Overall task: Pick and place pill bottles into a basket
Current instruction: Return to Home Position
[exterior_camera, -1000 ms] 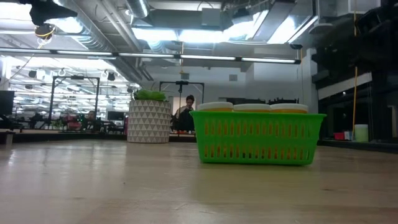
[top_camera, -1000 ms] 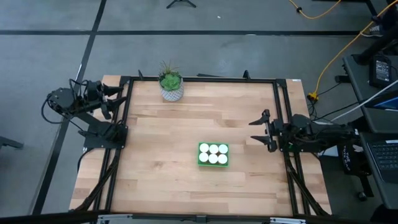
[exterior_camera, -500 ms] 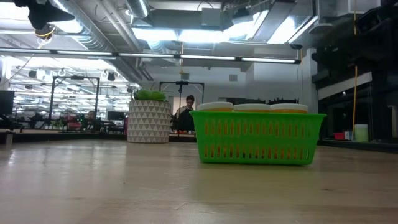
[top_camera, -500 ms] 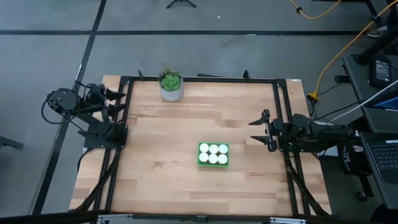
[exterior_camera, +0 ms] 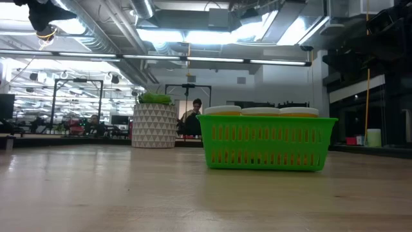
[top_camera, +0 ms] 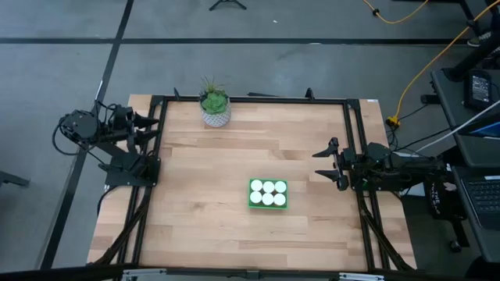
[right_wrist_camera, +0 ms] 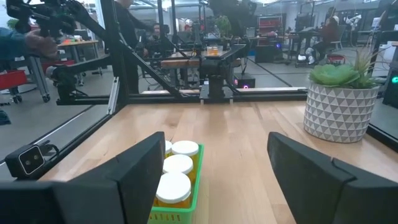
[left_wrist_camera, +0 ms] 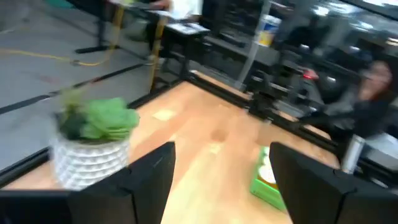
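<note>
Bottles (top_camera: pixel 268 186) fill your basket (top_camera: pixel 268 207); right gripper (top_camera: pixel 322 162), at the table's right edge, sits nearer than left gripper (top_camera: pixel 145 125); both released.

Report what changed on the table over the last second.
The left pincer shifted only slightly by the left edge of the table, too little to name a direction; it is open and empty. Nothing was taken hold of or let go. Unchanged: the right pincer, open at the right edge, the six pill bottles in the basket, and the plant.
</note>
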### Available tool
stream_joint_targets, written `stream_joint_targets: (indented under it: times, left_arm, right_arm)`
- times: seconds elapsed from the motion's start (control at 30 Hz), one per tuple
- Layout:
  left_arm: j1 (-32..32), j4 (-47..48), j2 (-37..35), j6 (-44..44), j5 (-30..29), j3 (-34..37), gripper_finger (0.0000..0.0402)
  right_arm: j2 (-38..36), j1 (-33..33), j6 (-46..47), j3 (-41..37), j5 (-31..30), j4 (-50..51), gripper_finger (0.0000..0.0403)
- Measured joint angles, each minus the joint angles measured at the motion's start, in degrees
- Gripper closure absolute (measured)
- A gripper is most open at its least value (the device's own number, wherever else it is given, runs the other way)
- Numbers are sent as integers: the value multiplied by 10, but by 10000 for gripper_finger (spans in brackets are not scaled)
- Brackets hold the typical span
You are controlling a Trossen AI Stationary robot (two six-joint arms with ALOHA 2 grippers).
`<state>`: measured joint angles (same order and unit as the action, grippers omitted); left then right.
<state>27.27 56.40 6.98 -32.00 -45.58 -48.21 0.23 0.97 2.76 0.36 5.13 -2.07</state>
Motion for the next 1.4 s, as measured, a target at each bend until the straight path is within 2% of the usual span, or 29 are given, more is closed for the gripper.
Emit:
stream_joint_targets:
  times: [0.07,0.13,0.23,0.3,0.4,0.53,0.73,0.93,1.1,1.23,1.4]
  left_arm:
    - [0,-2,0,21,52,0,146]
    - [6,-32,1,53,140,1,147]
    - [20,-156,10,126,242,25,149]
    - [24,-254,9,183,283,57,147]
    - [26,-312,13,262,273,111,146]
    - [26,-354,5,254,248,190,148]
    - [8,-477,-26,242,308,309,146]
    - [-46,-513,-69,136,430,418,147]
    - [-113,-598,-68,131,466,478,148]
    - [-198,-579,-68,155,491,477,147]
    - [-317,-591,-64,162,572,477,148]
  right_arm:
    - [0,0,-1,0,0,0,116]
    - [0,0,0,0,0,0,116]
    - [0,0,-1,0,0,0,116]
    - [0,0,0,0,0,0,116]
    - [0,0,-1,0,0,0,116]
    - [0,0,-1,0,0,0,116]
    - [0,0,-1,0,0,0,116]
    - [0,0,-1,0,0,0,116]
    - [0,0,-1,0,0,0,116]
    - [0,0,-1,0,0,0,116]
    - [0,0,-1,0,0,0,116]
